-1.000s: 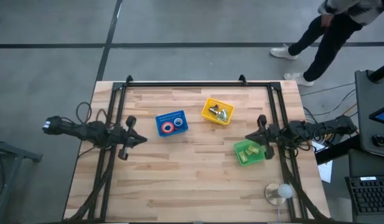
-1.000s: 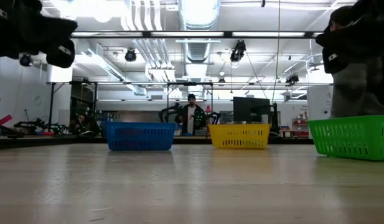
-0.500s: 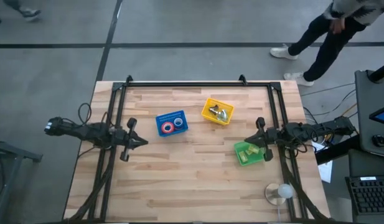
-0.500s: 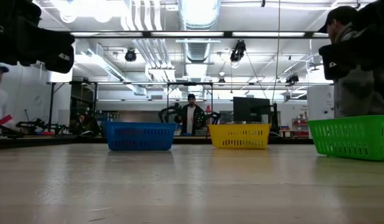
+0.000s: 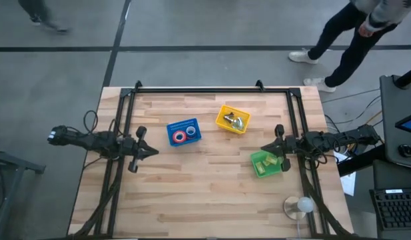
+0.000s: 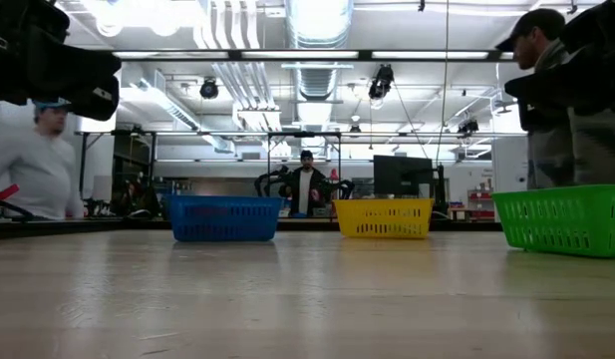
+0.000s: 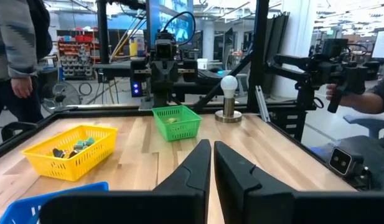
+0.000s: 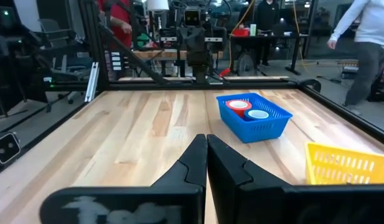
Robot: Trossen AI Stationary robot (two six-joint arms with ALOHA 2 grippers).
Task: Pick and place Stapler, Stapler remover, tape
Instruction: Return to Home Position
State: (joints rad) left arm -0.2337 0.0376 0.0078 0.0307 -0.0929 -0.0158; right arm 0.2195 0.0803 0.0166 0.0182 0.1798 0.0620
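The blue basket (image 5: 184, 132) at the table's middle holds tape rolls: a red ring (image 5: 179, 137) and a blue one (image 5: 190, 131), also seen in the right wrist view (image 8: 248, 109). The yellow basket (image 5: 232, 119) holds small metal pieces. The green basket (image 5: 266, 163) holds pale green items. My left gripper (image 5: 154, 151) hovers at the table's left, shut and empty (image 7: 212, 152). My right gripper (image 5: 264, 149) hovers at the table's right beside the green basket, shut and empty (image 8: 206, 144).
A round white-topped stand (image 5: 299, 207) sits at the table's near right corner. A dark frame (image 5: 198, 89) runs along the table's far and side edges. People walk beyond the table's far edge. Bare wood lies across the table's near half.
Both arms have sunk slightly. People beyond the table have walked on.
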